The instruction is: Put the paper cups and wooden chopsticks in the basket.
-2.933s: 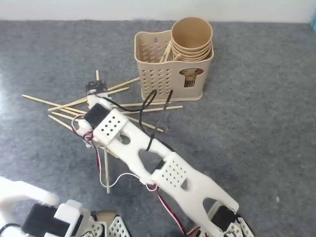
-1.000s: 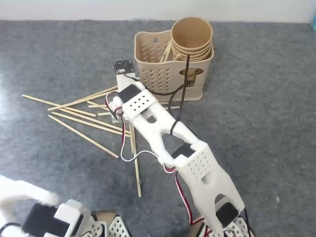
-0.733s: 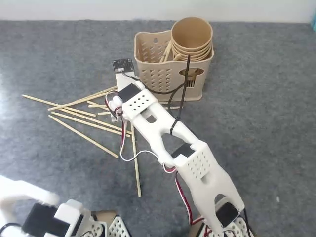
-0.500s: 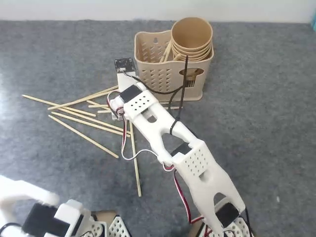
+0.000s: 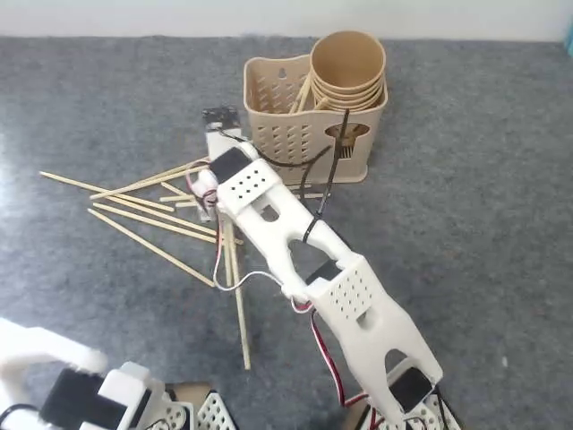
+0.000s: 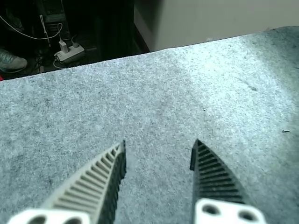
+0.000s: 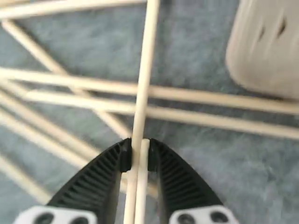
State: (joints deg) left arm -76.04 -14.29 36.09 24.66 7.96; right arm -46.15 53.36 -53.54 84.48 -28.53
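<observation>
Chopsticks [image 5: 143,210] lie loose on the grey mat [image 5: 466,224], fanned out and crossing each other, just beside the basket [image 5: 286,134] on the picture's left in the high view. A few more already stand inside the basket, leaning next to the paper cups [image 5: 347,63]. The cups are nested in one upright stack at the basket's other end.

Your right arm [image 5: 295,242] stretches from the near edge across to the pile. Your right gripper [image 7: 138,156] sits low over the loose sticks, close to the basket's wall. Its jaws are pinched narrow on the held chopsticks [image 7: 145,70] (looks like two, but they overlap between the pads, so the count is unsure). The held chopsticks run forward over three or four loose ones lying crosswise beneath them. In the high view their other end trails out from under the wrist toward the near edge.

Your left gripper [image 6: 159,154] points out over bare mat with its jaws spread wide. Your left arm [image 5: 63,376] is folded at the near corner of the high view, well apart from the pile and the basket.
</observation>
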